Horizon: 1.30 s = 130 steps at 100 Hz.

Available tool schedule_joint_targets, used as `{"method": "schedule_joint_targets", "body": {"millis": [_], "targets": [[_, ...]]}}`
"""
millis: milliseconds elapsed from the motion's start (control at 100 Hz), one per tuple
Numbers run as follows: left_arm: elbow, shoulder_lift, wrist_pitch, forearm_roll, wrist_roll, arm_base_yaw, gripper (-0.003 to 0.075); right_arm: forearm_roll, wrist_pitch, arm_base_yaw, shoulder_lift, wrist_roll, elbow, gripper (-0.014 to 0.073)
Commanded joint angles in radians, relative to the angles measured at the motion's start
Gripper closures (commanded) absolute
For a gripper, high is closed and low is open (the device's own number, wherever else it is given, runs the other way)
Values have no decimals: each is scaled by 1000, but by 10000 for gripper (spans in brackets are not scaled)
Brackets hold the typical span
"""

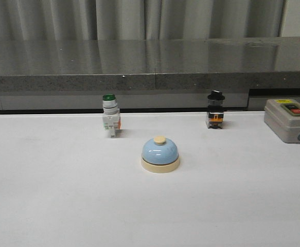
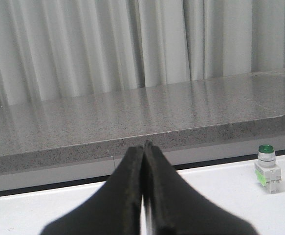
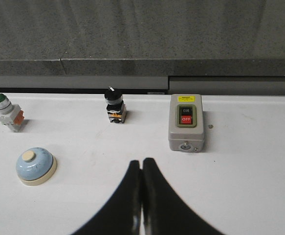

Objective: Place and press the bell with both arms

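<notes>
Front: small light-blue dome bell with cream base [image 1: 160,154] upright mid white surface [image 1: 47,206], nearer than green-capped white switch [image 1: 110,116].
Left wrist: black left hand [image 2: 143,147] closed, empty.
Right wrist: black right hand [image 3: 142,164] closed, empty, bell far-left.

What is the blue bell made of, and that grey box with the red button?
The bell looks like painted metal: its light-blue dome is smooth with a soft shine. Its cream base and button look like plastic, though that's a guess. The grey box looks like matte plastic or painted metal; its dull, even surface leaves that open.
</notes>
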Motion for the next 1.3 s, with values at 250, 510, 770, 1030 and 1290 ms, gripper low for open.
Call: {"method": "schedule_joint_targets", "body": {"millis": [250,510,770,1030,1290], "targets": [[56,-33,-77,-3,-6,0,741,-8,-66,-6,2,-9,-25,658],[56,-33,-77,-3,-6,0,741,-58,-106,-6,-25,-10,-5,658],[56,-33,-77,-3,-6,0,741,-64,-214,-6,-171,-20,150,658],[56,-33,-77,-3,-6,0,741,-63,-269,-6,-343,-53,304,658],[56,-33,-77,-3,-6,0,741,-37,-325,-57,-483,-53,430,658]]}}
